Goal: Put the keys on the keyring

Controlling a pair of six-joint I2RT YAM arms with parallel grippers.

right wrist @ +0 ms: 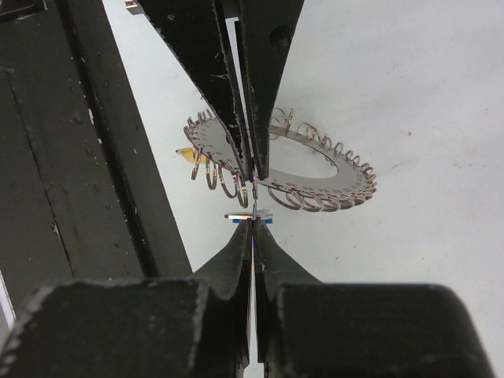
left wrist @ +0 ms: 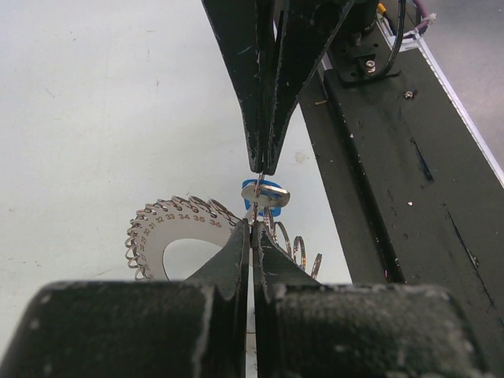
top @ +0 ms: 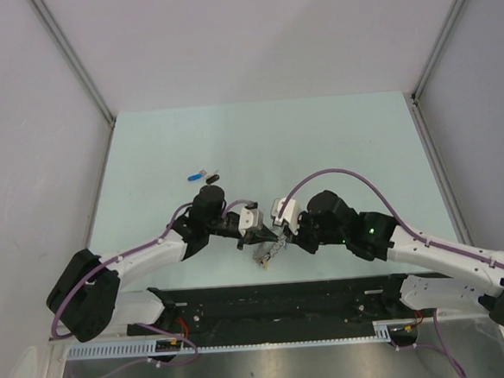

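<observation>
Left arm [top: 144, 257]: reaches in from the near left corner toward the middle of the table [top: 318, 141].

Loose keys [top: 203, 173]: two small items, one blue and one dark. They lie just beside each other on the table, beyond the left arm and well apart from the grippers.

Left gripper [top: 260, 233]: fingers pressed together, no gap visible. In the right wrist view the tips pinch one wire loop on the keyring's fringe.

Keyring [top: 268, 254]: hangs near the table's near edge, just ahead of the black base plate [top: 286, 299] and directly below the two meeting grippers. It is a flat silver ring with a wide hole, wire loops all round and small printed numbers along its rim. It is raised off the table.

Blue key [left wrist: 264, 195]: sits in the narrow space between the two sets of fingertips, just above the ring's fringe. Its thin metal part runs up into the opposing tips.

Yellow key [right wrist: 187, 153]: only a yellow head shows at the ring's edge nearest the base plate. Whether it is on a loop cannot be told.

Right gripper [top: 280, 231]: fingers closed together, clamped on the blue key, tip to tip with the left gripper.

Right arm [top: 429, 250]: comes in from the near right corner.
</observation>
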